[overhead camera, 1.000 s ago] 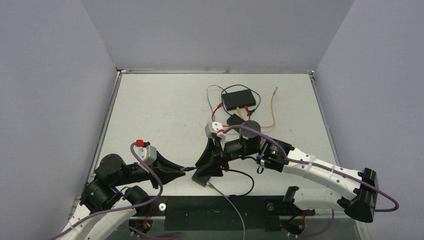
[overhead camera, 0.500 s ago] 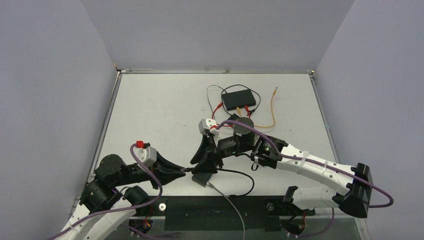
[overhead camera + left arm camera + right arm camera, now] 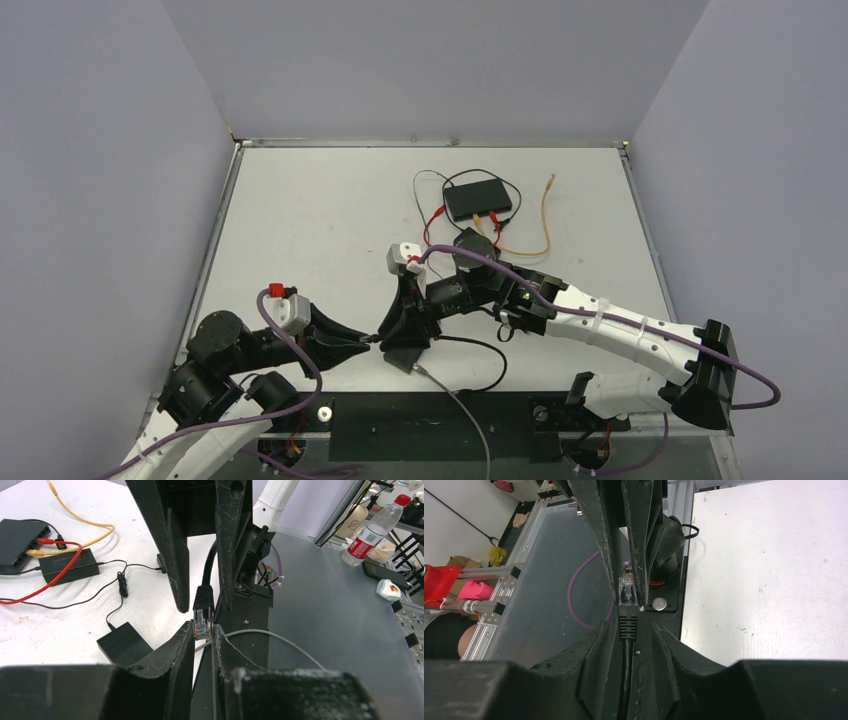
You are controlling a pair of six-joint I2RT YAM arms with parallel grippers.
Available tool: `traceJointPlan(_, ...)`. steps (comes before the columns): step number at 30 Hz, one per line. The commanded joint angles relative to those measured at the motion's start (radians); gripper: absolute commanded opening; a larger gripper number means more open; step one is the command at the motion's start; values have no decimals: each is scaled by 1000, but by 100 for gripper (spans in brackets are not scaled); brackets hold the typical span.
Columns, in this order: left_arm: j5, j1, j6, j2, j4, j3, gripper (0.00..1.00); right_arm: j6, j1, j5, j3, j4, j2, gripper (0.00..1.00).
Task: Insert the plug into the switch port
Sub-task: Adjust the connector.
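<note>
**Plug near the bench's front edge**

We see the left pincer clamped on the plug's clear tip. The right pincer sits narrow around its black boot; whether it presses, we cannot tell. The switch lies well apart, farther back.

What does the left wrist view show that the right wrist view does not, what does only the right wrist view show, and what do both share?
Only the left wrist view: the switch, its red cable and orange cable, and a water bottle at the far right. Only the right wrist view: a purple cable loop and a red block at the far left. Both: the plug, its clear tip pinched by the left gripper, its black boot between the fingers of the right gripper.
</note>
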Motion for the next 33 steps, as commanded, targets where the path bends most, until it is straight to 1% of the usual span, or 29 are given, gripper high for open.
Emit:
traceJointPlan(1, -19, -8, 23, -11, 30, 12, 0, -30, 10, 1, 45, 8, -2, 30)
traceJointPlan(4, -19, -10, 23, -13, 31, 9, 0, -30, 12, 1, 43, 7, -4, 27)
traceJointPlan(11, -18, -12, 21, -15, 31, 8, 0, -28, 13, 5, 46, 20, -9, 31)
traceJointPlan(23, -16, -14, 18, -19, 31, 5, 0, -2, 13, 13, 40, 73, -18, 31)
traceJointPlan(33, -16, -14, 17, -16, 31, 5, 0, 9, 11, 20, 37, 81, -16, 30)
